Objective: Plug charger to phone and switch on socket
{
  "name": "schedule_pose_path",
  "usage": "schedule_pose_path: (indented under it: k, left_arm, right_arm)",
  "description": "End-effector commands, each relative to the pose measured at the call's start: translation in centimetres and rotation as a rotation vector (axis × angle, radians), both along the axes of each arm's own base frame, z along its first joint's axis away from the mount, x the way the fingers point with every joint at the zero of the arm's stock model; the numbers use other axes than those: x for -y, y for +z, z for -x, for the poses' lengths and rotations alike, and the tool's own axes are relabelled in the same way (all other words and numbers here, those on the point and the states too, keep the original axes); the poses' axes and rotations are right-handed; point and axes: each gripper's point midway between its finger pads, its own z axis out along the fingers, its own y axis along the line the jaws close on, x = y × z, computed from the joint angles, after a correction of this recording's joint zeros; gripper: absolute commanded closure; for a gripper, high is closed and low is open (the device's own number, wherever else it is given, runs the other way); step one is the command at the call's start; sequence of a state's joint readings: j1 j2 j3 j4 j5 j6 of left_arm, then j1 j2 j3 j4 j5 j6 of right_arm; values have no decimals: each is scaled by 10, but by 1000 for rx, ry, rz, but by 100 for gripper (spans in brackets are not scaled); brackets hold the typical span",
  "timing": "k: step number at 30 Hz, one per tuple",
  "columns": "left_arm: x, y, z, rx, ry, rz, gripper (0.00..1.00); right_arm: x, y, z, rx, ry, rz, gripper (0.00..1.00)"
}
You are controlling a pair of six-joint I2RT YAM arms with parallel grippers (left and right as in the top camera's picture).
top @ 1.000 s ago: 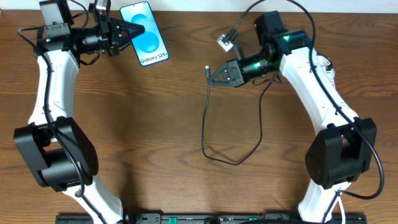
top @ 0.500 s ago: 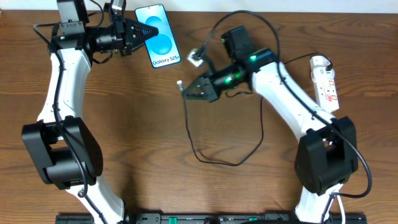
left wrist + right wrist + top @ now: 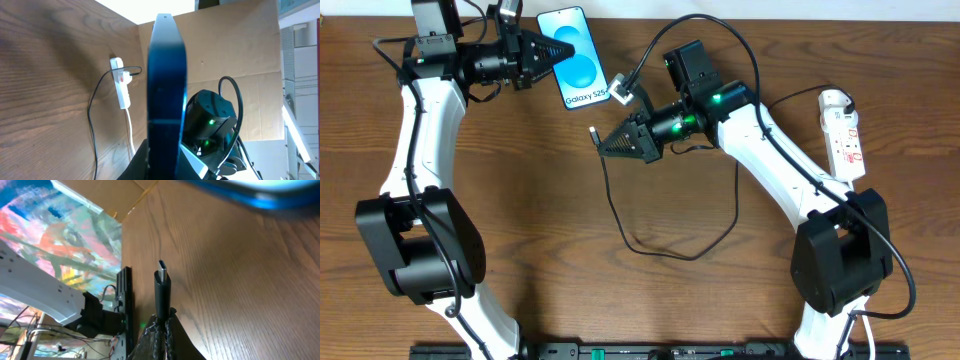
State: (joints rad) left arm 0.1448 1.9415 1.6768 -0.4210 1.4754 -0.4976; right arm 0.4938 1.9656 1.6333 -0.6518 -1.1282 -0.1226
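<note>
The left claw (image 3: 548, 52) is clamped tight on the phone (image 3: 582, 68), screen up, at 11 o'clock over the table (image 3: 520, 220). The right claw (image 3: 608, 146) is pinched shut on the charger (image 3: 620, 215) just behind its plug tip (image 3: 595, 131), which sits at 5 o'clock of the phone, near but apart.

Risks:
- The tip could meet the port off-line and scrape the casing.
- The slack cable could drag.
- The 2 arms could bump.

The socket (image 3: 845, 125) lies at 2 o'clock, its switch untouched.
</note>
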Motion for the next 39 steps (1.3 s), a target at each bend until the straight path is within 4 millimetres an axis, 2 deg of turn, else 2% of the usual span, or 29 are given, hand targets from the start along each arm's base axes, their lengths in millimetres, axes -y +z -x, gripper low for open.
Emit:
schedule_pose_path:
  k: [1,15,18,39]
  left_arm:
    - [1,14,6,29,-19,16,92]
    - [1,16,6,43,-24,19,93]
    - [2,25,10,100,-66,46,92]
    - [2,30,8,152,-72,41,93]
  right_arm:
    - [-1,21,5,3,28,-70,99]
    - [-8,33,-13,-25,-43,-90,99]
    - [-8,30,-18,-40,-79,-65,99]
    - [-4,40,-22,-53,-73,-108,99]
